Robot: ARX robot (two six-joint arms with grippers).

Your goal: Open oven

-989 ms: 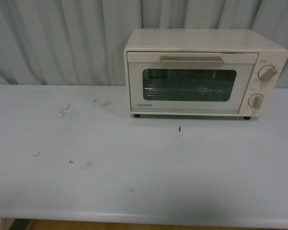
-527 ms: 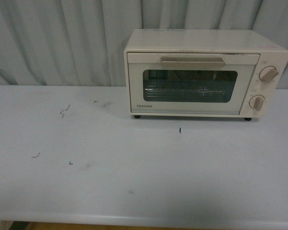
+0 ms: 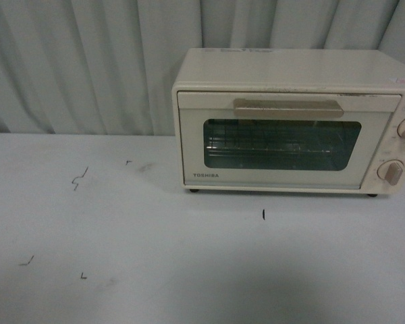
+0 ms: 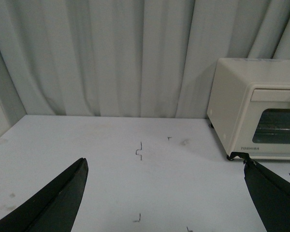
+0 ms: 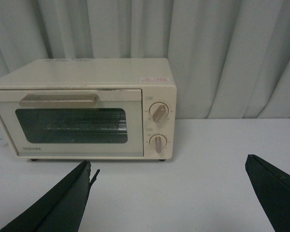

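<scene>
Jaws spread wide and holding nothing, the left gripper (image 4: 164, 163) hovers over the white table (image 3: 155, 256), while the right gripper (image 5: 167, 162), equally open, faces the front of the oven (image 3: 290, 121) without touching it. The cream-white TOSHIBA oven fills the upper right of the front view, its glass door (image 3: 280, 145) shut, a beige bar handle (image 3: 288, 108) across the door's top and two round knobs (image 3: 391, 172) at the frame's right edge. Small black marks dot the table at lower left, and a pale pleated curtain (image 3: 88, 67) hangs behind.
</scene>
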